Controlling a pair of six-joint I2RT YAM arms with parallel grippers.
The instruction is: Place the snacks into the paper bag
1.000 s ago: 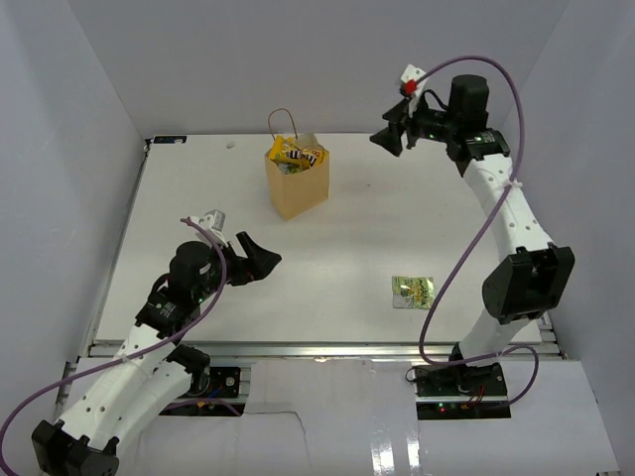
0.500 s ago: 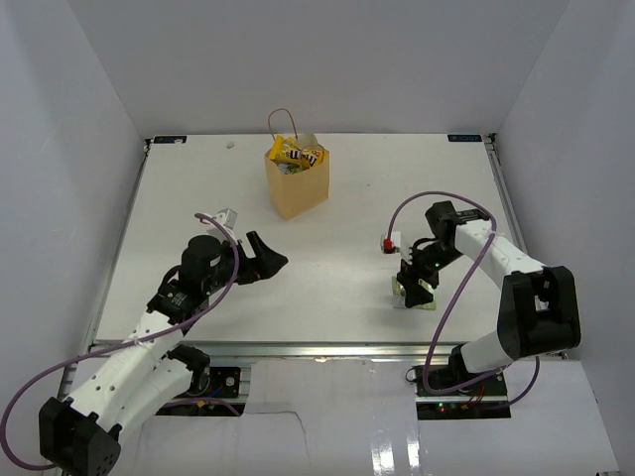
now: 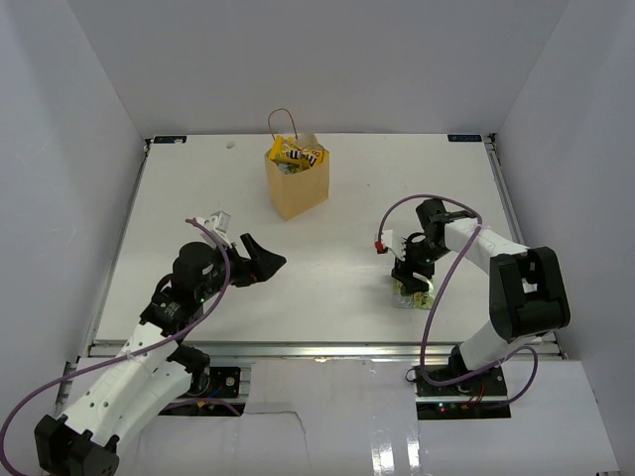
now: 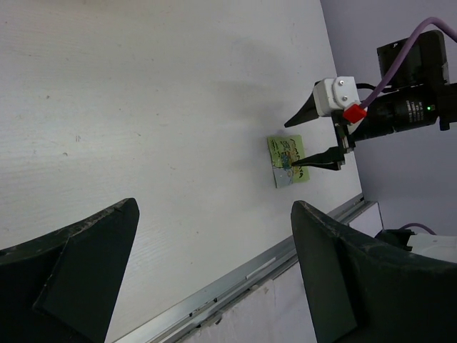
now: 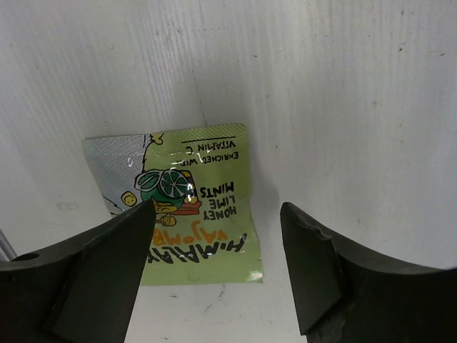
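The tan paper bag (image 3: 298, 190) stands upright at the back centre, with yellow and green snacks (image 3: 296, 154) showing in its mouth. One green lime-mint packet (image 5: 193, 204) lies flat on the table at the front right (image 3: 415, 295), also visible in the left wrist view (image 4: 288, 161). My right gripper (image 5: 216, 209) hangs open just above it, fingers pointing down, one finger over the packet's front part and the other past its back edge. My left gripper (image 3: 266, 253) is open and empty over the table's left middle (image 4: 214, 207).
White walls close in the table on the left, back and right. A metal rail (image 3: 317, 347) runs along the near edge, close to the packet. The right arm's purple cable (image 3: 437, 297) loops beside the packet.
The right arm swung down from high at the back right to the green packet at the front right, and its jaws widened. The left arm shifted only slightly.
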